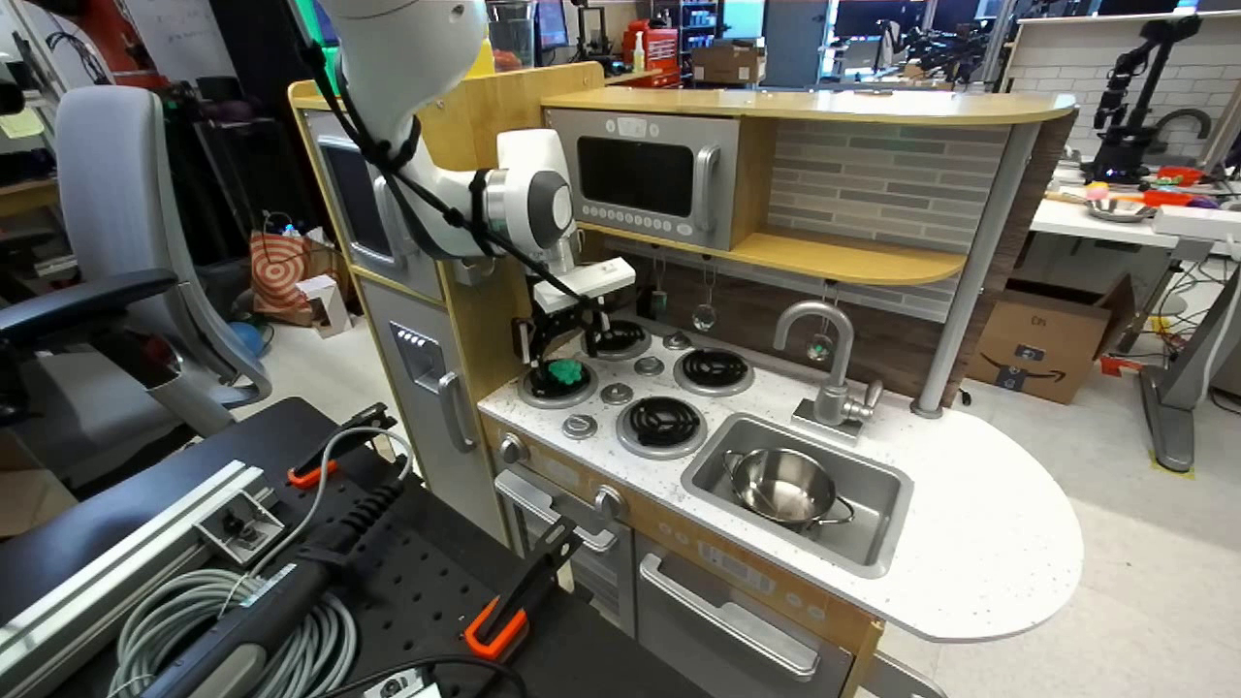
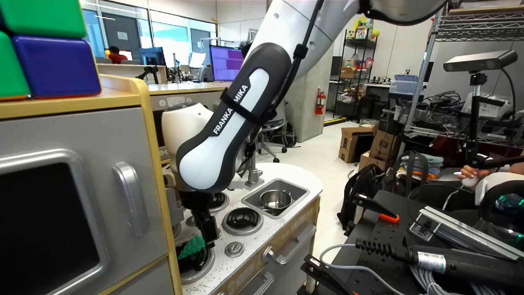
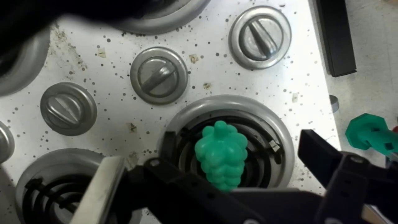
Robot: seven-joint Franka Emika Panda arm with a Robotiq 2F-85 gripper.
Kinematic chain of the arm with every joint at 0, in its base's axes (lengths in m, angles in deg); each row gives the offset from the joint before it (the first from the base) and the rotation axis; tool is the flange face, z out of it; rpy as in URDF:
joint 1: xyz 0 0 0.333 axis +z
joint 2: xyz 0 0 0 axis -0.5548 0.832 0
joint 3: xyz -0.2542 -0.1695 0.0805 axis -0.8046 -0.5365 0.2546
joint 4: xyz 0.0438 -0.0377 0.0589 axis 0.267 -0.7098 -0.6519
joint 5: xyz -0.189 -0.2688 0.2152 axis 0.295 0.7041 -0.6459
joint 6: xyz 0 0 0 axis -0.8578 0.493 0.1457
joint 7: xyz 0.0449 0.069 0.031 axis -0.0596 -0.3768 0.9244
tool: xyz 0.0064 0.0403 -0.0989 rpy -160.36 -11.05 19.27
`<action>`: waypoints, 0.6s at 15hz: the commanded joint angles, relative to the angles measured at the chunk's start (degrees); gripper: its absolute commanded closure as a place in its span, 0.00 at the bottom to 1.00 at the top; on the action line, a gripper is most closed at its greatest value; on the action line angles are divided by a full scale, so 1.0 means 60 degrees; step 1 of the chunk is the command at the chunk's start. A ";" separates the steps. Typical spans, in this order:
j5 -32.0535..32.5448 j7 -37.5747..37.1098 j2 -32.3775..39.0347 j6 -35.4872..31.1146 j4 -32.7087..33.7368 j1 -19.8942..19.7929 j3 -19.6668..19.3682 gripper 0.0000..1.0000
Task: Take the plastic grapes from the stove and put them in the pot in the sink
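The bright green plastic grapes (image 1: 564, 372) lie on a front burner of the white stove (image 1: 551, 424); they also show in an exterior view (image 2: 192, 247) and in the wrist view (image 3: 222, 155). My gripper (image 3: 239, 146) is open, with its fingers on either side of the grapes and apart from them; the grapes sit nearer the left finger. The fingers hide the lower tip of the grapes in the wrist view. The small steel pot (image 1: 783, 485) stands in the steel sink (image 1: 880, 533), right of the burners; both exterior views show it (image 2: 276, 199).
The curved faucet (image 1: 824, 359) rises behind the sink. The microwave (image 1: 640, 174) and a wooden shelf (image 1: 853, 257) overhang the back of the stove. A tall grey cabinet (image 1: 427, 349) stands close beside the gripper. Knobs (image 3: 159, 75) stick up between the burners.
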 commanded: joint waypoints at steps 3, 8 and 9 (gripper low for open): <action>-0.0295 0.0417 0.1106 0.1044 0.1743 0.0492 -0.0042 0.00; -0.0274 0.0366 0.1377 0.1319 0.2187 0.0661 -0.0165 0.26; -0.0269 0.0382 0.1382 0.1314 0.2190 0.0648 -0.0168 0.35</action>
